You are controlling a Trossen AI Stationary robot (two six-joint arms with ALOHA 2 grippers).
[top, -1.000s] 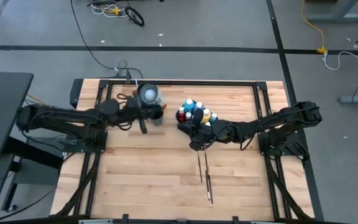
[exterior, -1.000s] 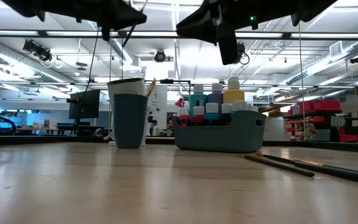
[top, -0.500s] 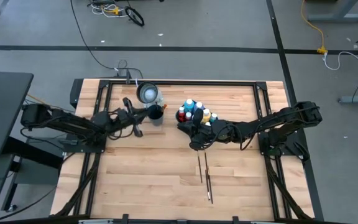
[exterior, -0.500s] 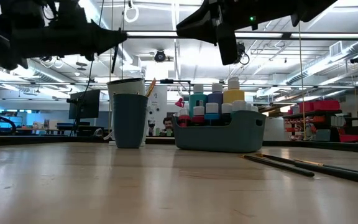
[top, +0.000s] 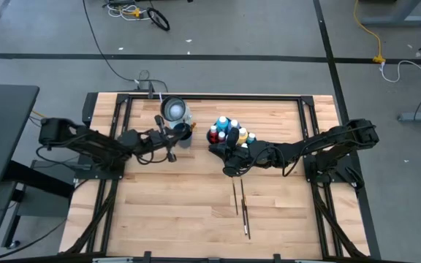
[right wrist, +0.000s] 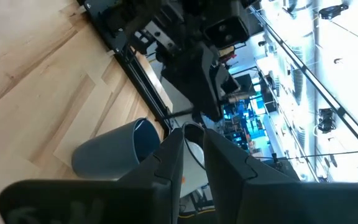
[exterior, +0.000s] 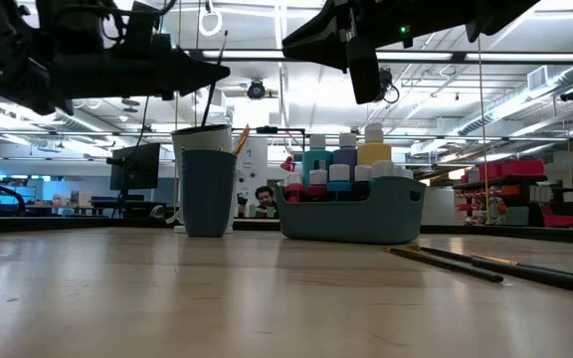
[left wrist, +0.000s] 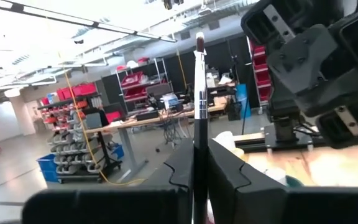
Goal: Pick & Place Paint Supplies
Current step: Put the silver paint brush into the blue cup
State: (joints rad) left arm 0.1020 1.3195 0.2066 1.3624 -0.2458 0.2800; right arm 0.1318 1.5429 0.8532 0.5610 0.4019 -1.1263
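Note:
My left gripper hangs just left of the dark blue cup, shut on a thin dark brush. In the low view the brush stands steeply tilted over the cup. Several paint bottles stand in the teal tray. Near the tray's front, my right gripper hovers above the table. Its fingers are a narrow gap apart with nothing between them. Three more brushes lie flat on the table. My left gripper pinches the brush's handle between its two fingers. The fingers come about level from the table's left and lie across the brush. The bristle end points up and the lower end hangs near the cup's rim, clear of the table.
A pale cup stands just behind the dark blue one. The three loose brushes lie right of centre, toward the near edge. Bare wood lies in front of the cups and along the near edge.
My left gripper has sunk toward the dark blue cup and rolled. The brush in it has come down with it, still at a steep tilt over the cup, bristle end up.

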